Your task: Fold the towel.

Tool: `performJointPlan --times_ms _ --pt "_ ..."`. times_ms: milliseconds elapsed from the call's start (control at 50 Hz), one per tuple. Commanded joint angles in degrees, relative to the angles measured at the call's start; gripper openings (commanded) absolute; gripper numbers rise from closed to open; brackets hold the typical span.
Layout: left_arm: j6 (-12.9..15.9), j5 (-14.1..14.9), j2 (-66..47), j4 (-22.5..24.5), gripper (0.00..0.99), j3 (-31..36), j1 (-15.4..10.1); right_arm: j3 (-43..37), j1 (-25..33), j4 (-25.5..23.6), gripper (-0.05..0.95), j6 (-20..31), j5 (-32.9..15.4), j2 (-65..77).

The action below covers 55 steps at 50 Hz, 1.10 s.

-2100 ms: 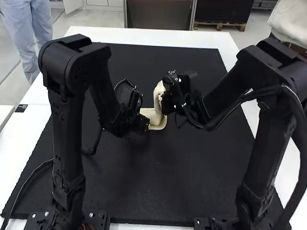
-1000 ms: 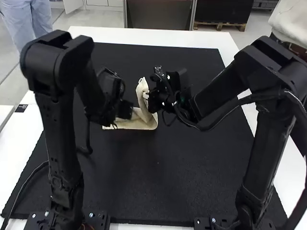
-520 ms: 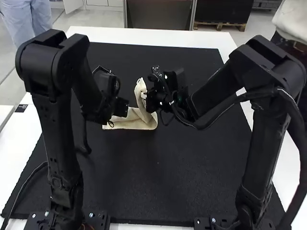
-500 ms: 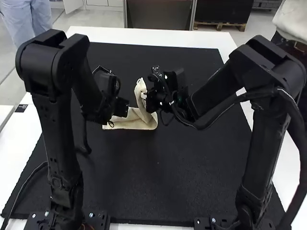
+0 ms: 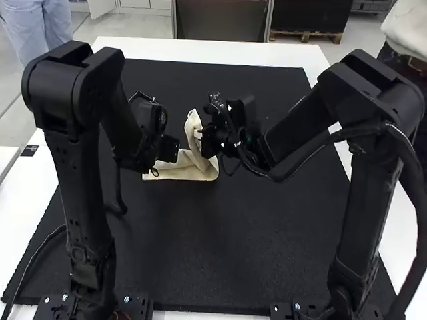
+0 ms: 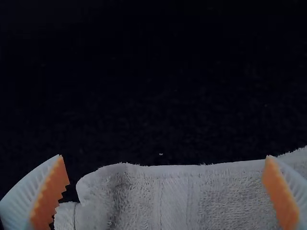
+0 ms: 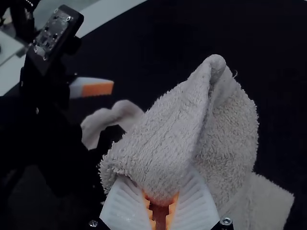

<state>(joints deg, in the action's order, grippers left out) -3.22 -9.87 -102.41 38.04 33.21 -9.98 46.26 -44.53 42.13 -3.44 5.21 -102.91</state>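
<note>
The cream towel [image 5: 190, 169] lies partly flat on the black mat, with its right part lifted and bunched upright. My right gripper [image 5: 202, 135] is beside that raised part; in the right wrist view the right gripper [image 7: 161, 203] is shut on a folded bit of the towel [image 7: 168, 139]. At the towel's left end is my left gripper [image 5: 175, 157]. The left wrist view has the left gripper [image 6: 165, 191] open, its fingers wide apart, with the towel [image 6: 192, 196] between and below them, its edge slightly wavy.
A black mat [image 5: 253, 240] covers most of the white table [image 5: 200, 50]. Both arms lean in over it, and their grippers are close together near its middle. A dark cable lies along the mat's left side.
Both grippers have moved left from where they were two seconds ago, the raised towel part going along with the right one. More towel shows on the mat. Lately almost nothing has moved.
</note>
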Motion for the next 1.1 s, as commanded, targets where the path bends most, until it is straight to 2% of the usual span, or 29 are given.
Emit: performJointPlan --times_ms 0,180,360,680,860,1000,1080 --pt "0.24 -0.06 1.34 0.63 0.944 0.19 1.28 1.9 -1.61 0.67 0.06 -0.6 1.03 -1.06" --pt "0.41 -0.06 1.42 0.19 0.944 -0.78 3.3 3.13 -2.4 0.67 0.06 -0.6 1.73 -2.56" --pt "0.94 -0.06 1.42 0.54 0.944 -1.31 6.9 5.42 -2.93 0.76 0.06 -0.42 1.91 -4.31" --pt "2.26 -0.06 1.42 0.28 0.944 -2.1 7.87 10.78 -4.51 0.59 0.06 -0.25 2.26 -7.48" --pt "3.66 0.02 1.95 0.54 0.944 -2.19 9.71 12.45 -6.71 0.67 0.06 -0.25 2.61 -9.41" --pt "5.77 0.73 3.62 1.25 0.944 -2.1 13.05 13.33 -6.97 1.2 0.06 -0.51 3.05 -10.99" --pt "6.74 1.17 4.41 1.68 0.944 -1.75 15.87 13.51 -7.15 2.17 0.07 -0.78 3.49 -11.96"
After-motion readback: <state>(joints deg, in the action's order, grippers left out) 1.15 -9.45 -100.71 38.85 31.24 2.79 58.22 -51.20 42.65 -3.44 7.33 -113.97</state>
